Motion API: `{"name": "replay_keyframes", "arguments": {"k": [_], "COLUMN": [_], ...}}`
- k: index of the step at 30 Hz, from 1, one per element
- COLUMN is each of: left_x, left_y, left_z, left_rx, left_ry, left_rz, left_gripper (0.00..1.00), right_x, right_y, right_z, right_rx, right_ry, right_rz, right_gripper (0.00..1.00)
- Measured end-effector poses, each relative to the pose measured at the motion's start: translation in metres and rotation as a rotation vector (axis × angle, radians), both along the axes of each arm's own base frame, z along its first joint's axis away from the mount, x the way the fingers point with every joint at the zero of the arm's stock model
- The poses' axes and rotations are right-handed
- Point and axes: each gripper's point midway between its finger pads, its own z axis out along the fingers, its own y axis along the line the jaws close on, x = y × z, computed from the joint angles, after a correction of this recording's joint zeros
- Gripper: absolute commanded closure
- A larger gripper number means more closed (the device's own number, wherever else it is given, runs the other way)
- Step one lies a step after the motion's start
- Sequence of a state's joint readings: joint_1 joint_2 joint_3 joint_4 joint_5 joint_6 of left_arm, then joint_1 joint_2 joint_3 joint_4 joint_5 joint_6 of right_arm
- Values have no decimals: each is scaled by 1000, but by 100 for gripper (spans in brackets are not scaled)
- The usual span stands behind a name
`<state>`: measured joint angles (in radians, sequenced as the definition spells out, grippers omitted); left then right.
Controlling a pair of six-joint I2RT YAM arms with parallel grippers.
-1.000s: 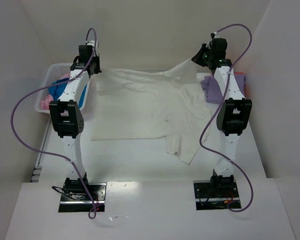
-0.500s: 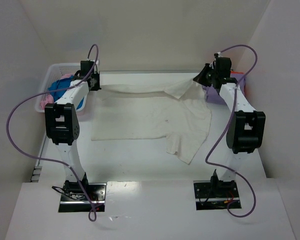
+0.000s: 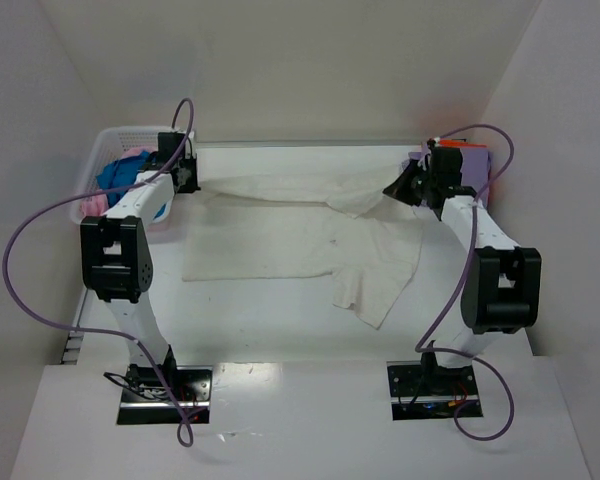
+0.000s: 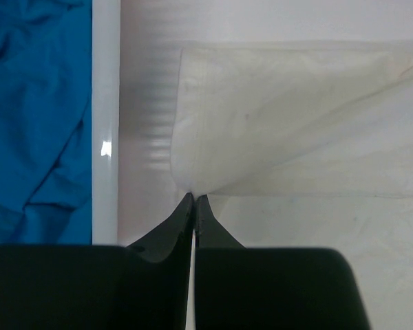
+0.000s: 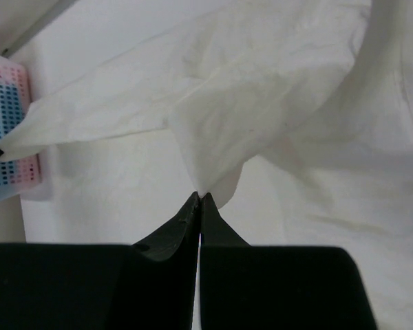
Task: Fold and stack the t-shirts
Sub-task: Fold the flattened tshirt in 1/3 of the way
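Top external view: over the last second both arms have drawn back toward their bases, carrying the far edge of the cream-white t-shirt [image 3: 280, 250] with them. That edge, formerly held up near the back of the table [image 3: 280, 325], now hangs raised between the 2 arms, above the shirt's own far half.

1. The left end effector [image 3: 194, 180] is pressed together on the left far corner of the cloth; the left wrist view confirms the fabric fanning out from the closed fingertips.
2. The right end effector [image 3: 390, 190] is pressed together on the right far corner (the right wrist view shows a pinched peak of fabric at its tips).
3. The near half of the shirt lies flat mid-table, with 1 sleeve trailing toward the near right.

Judgement: a far-to-near fold is under way and not yet laid down; this shirt has not been stacked.

Remaining garments: a blue t-shirt [image 3: 115, 178] and a pink t-shirt [image 3: 88, 204] lie in the basket [image 3: 105, 140] at the far left; a lavender-purple t-shirt [image 3: 477, 160] with an orange t-shirt [image 3: 458, 145] beside or on it sits at the far right.

Surface and room: the table is plain white and smooth. White walls [image 3: 310, 70] enclose it at the back and on both sides.
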<state>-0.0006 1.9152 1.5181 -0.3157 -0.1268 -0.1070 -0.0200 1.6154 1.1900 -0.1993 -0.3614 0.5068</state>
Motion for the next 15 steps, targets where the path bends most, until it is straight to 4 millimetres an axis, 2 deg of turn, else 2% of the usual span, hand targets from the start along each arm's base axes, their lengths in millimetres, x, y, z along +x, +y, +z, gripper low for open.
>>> {"name": "replay_keyframes", "arguments": {"k": [3, 6, 15], "left_x": [-4, -5, -5], "left_y": [0, 0, -3], "left_z": [-5, -7, -8], "left_rx": [-2, -2, 6], "left_ry": [14, 18, 19], "left_rz": [2, 2, 0], "left_gripper": [100, 100, 100], "right_x": [-19, -27, -37], "right_y": [-1, -1, -11], "right_z": [-29, -42, -59], "right_rx": [0, 1, -32], "right_ry": [73, 108, 159], "right_rz": [-12, -17, -77], "right_gripper": [100, 100, 100]}}
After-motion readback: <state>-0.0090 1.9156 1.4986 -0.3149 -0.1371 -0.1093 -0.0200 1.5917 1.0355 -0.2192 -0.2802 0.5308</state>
